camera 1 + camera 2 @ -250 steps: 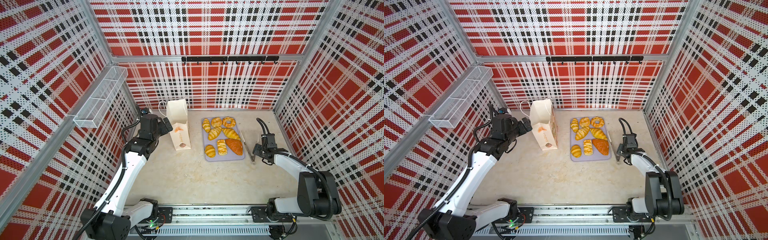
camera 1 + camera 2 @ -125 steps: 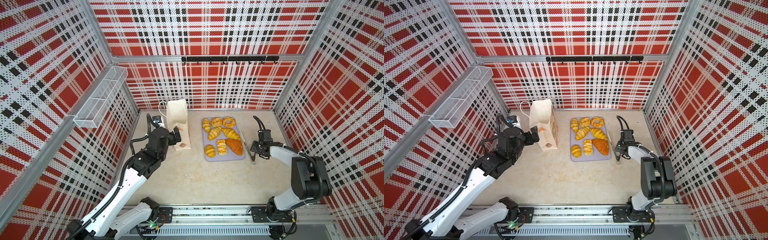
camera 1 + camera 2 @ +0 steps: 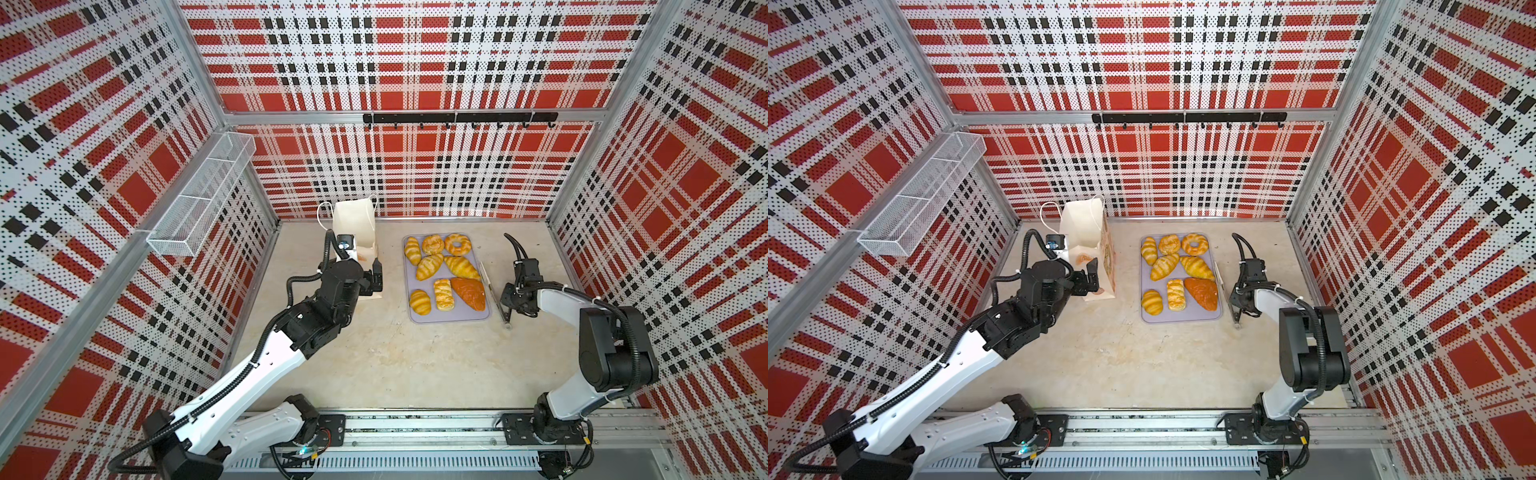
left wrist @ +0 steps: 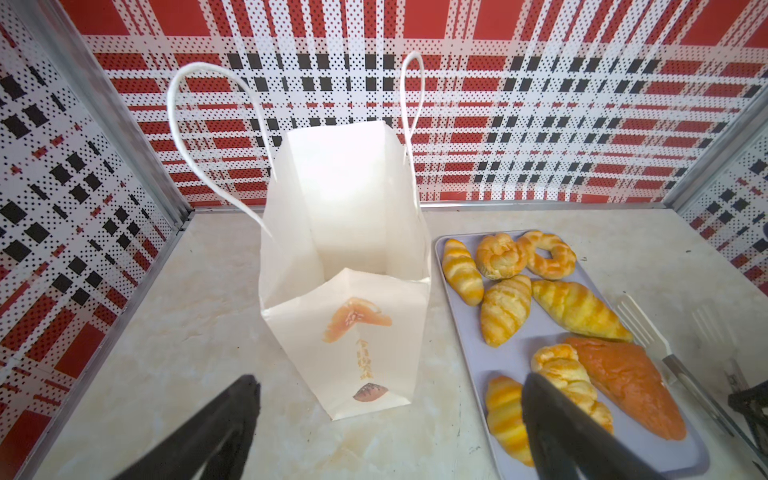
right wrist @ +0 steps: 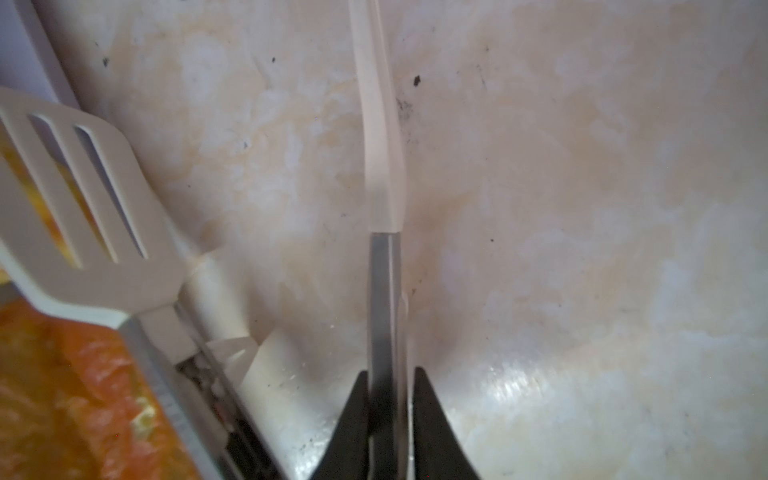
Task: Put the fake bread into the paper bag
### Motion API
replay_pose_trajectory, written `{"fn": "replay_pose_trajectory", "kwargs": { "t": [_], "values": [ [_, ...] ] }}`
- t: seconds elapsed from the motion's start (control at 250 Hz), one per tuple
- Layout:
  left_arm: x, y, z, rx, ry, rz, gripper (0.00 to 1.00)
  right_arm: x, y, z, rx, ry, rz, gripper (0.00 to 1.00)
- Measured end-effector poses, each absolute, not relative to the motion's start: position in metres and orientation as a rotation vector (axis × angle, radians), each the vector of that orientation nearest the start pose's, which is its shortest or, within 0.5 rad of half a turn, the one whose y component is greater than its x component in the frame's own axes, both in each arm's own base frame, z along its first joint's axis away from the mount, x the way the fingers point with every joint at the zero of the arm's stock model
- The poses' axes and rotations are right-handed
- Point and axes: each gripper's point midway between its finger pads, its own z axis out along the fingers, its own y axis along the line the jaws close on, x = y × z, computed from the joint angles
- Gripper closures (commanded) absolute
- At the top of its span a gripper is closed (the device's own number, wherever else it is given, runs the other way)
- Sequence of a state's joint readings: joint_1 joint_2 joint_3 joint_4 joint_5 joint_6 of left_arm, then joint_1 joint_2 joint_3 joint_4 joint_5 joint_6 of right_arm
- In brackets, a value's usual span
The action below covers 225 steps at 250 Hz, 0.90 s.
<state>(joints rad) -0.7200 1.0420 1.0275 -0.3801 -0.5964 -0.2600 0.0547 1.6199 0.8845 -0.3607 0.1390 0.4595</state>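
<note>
The bag (image 3: 353, 224) stands upright on the far left part of the surface (image 3: 395, 365), its mouth open and its two cord handles up. An orange print and a small brown mark show on its near face in the left wrist view (image 4: 345, 232).

Just right of the bag lies the tray (image 3: 449, 318), and all eight pieces of bread (image 3: 430, 266) lie on it. The ring doughnut (image 3: 458, 244) is at the far right corner. The dark croissant (image 3: 468, 293) lies along the near right side. In both top views the bread is apart from the bag.

The left pincer (image 4: 390, 384) hangs just in front of the bag's near face, high up, with its jaws wide and nothing between them. One finger (image 4: 232, 415) is left of the bag's foot; the other shows over the tray's near left corner.

The tongs (image 3: 494, 295) lie on the surface along the tray's right edge. The right pincer (image 5: 390, 376) is closed narrow on one metal arm of the tongs, which runs on to a white tip. The tongs' other arm, with a slotted white head, reaches over the tray edge beside the dark croissant.
</note>
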Motion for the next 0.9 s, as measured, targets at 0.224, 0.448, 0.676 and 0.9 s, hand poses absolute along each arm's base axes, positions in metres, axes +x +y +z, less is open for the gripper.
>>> {"fn": "replay_pose_trajectory", "kwargs": {
  "t": [0.224,0.448,0.676,0.9],
  "values": [
    [0.314,-0.172,0.309,0.141,1.906,-0.079,0.01,0.366,-0.004,0.071,0.555,2.555,-0.007,0.95],
    [0.315,-0.215,0.3,0.284,1.918,-0.164,0.01,0.372,-0.005,0.133,0.494,2.457,0.035,0.94],
    [0.314,-0.273,0.286,0.446,1.933,-0.396,0.01,0.374,0.015,0.165,0.388,2.425,0.181,0.94],
    [0.318,-0.338,0.29,0.57,1.929,-0.626,0.01,0.372,0.055,0.174,0.247,2.431,0.458,0.94]
  ]
}}
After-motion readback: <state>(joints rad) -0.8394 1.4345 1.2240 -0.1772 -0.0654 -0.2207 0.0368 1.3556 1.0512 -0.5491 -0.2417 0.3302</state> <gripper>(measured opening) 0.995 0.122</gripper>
